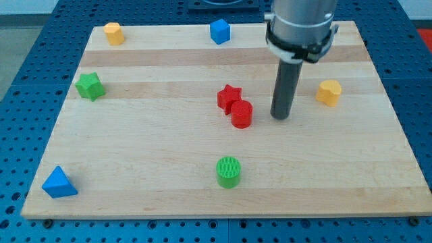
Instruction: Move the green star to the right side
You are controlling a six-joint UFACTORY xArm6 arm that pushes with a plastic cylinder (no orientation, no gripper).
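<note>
Sitting far left: green star [89, 86]; my tip [281, 117] well apart, just right of red cylinder [241, 114]; no pincer fitted.

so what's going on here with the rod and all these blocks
An arm with a straight dark rod is working on a wooden board scattered with blocks. My tip sits near the middle, just to the view's right of the red cylinder and red star, which touch each other. The green star, the one to be moved right, lies far off at the view's left edge, untouched.
</note>
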